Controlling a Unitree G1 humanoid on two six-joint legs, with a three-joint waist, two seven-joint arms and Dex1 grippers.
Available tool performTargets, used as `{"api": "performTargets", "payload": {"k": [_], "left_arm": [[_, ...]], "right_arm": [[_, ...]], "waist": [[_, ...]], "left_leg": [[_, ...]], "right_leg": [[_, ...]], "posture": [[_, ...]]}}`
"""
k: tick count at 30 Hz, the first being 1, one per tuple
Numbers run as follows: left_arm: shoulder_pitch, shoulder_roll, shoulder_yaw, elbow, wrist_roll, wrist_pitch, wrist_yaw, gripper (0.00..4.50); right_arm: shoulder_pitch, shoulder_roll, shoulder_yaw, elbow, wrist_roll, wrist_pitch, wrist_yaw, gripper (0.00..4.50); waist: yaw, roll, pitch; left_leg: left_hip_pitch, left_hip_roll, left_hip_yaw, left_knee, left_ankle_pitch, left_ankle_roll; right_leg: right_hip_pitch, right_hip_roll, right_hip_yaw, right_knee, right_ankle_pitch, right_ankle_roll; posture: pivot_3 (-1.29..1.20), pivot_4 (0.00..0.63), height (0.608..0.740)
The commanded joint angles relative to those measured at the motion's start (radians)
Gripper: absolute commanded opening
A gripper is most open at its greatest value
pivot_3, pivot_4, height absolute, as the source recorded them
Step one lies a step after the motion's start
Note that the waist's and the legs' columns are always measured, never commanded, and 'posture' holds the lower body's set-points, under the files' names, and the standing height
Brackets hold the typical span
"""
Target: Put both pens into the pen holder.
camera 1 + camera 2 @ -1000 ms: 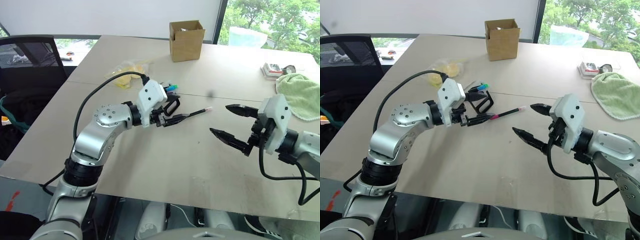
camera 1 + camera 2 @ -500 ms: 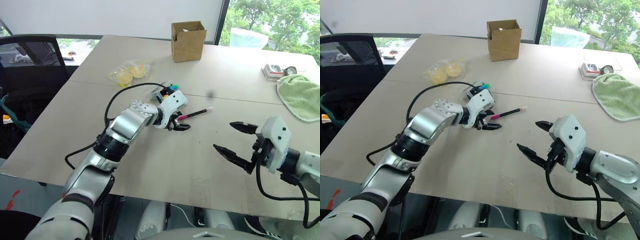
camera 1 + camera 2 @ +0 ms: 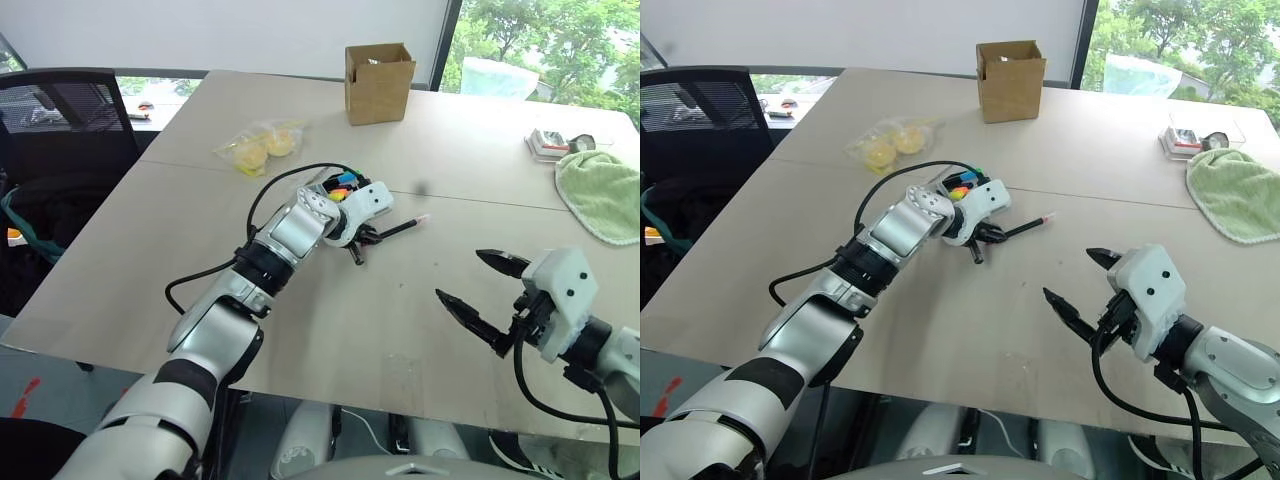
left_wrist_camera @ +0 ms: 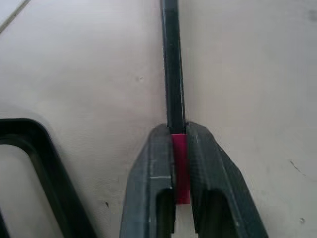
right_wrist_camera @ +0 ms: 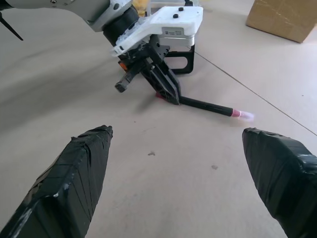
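Gripping the magenta-ended pen [image 3: 395, 231], the left gripper [image 3: 356, 243] presses its two black fingers [image 4: 153, 183] together on the pen's pink end, low at the table [image 3: 300, 340]; the pen's dark barrel runs away from the fingers over the tabletop, its far pale-pink tip toward the table's middle; the pen holder [image 3: 340, 185], a small black frame with bright marker tips showing, stands just behind the left gripper, touching or nearly touching its white housing; I cannot see a second pen loose on the table, so as far as the views show the other pen is already in the holder, and the task is at its second pick; lifting this pen and dropping it in the holder are left to do; the right gripper [image 3: 477, 292] hangs well apart to the right, its fingers spread wide and holding nothing; compared with a second ago, the left arm has reached forward and down, and its fingers, then parted above the pen, are now clamped on it; the right gripper has drawn back and lower.
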Motion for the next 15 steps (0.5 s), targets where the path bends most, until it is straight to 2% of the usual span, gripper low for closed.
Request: {"api": "performTargets", "payload": {"k": [1,6,10,12,13,14,15], "left_arm": [[0.039,0.082,0.022,-0.208,-0.047,-0.007,-0.13,0.06],[0.175,0.293,0.025,-0.496,-0.111,0.031,-0.288,0.06],[0.234,0.412,0.002,-0.579,-0.084,0.064,-0.318,0.06],[0.249,0.443,-0.007,-0.589,-0.066,0.051,-0.325,0.97],[0.25,0.444,-0.011,-0.589,-0.05,0.036,-0.313,1.32],[0.247,0.439,-0.013,-0.587,-0.04,0.027,-0.302,1.93],[0.237,0.426,-0.015,-0.581,-0.031,0.021,-0.291,2.31]], "right_arm": [[0.013,-0.019,0.003,-0.031,0.008,-0.055,-0.025,4.5],[0.02,-0.024,0.017,-0.031,0.005,-0.067,-0.019,4.5],[0.021,-0.023,0.018,-0.031,0.017,-0.061,0.005,4.5],[0.029,-0.027,0.015,-0.031,0.019,-0.06,0.025,4.5],[0.054,-0.044,0.013,-0.031,0.012,-0.073,0.056,4.5],[0.079,-0.059,0.009,-0.031,0.006,-0.085,0.083,4.5],[0.108,-0.074,0.002,-0.031,0.002,-0.095,0.108,4.5]], "waist": [[-0.006,0.0,0.0],[-0.012,0.001,0.0],[0.0,0.001,0.0],[0.002,0.001,0.0],[0.004,0.001,0.0],[0.006,0.001,0.0],[0.007,0.0,0.0]], "left_leg": [[0.0,0.0,0.0,0.0,0.0,0.0],[0.001,0.001,0.0,-0.001,0.0,0.0],[0.001,0.001,0.0,0.0,0.0,0.0],[0.001,0.001,0.0,0.001,0.0,0.0],[0.001,0.001,0.0,0.001,0.0,0.0],[0.001,0.0,0.0,0.002,0.0,0.0],[0.001,0.0,0.0,0.002,0.0,0.0]], "right_leg": [[0.0,-0.001,0.001,0.0,0.0,0.0],[0.0,-0.001,0.001,0.0,0.0,0.0],[0.0,0.0,0.001,0.0,0.0,0.0],[0.001,0.0,0.001,-0.001,0.0,0.0],[0.002,0.0,0.001,-0.001,0.0,0.0],[0.002,0.0,0.001,-0.001,0.0,0.0],[0.002,0.001,0.0,-0.001,0.0,0.0]], "posture": [[0.0,0.15,0.74],[0.0,0.15,0.74],[0.0,0.15,0.74],[0.0,0.15,0.74],[0.0,0.15,0.74],[0.0,0.15,0.74],[0.0,0.15,0.74]]}}
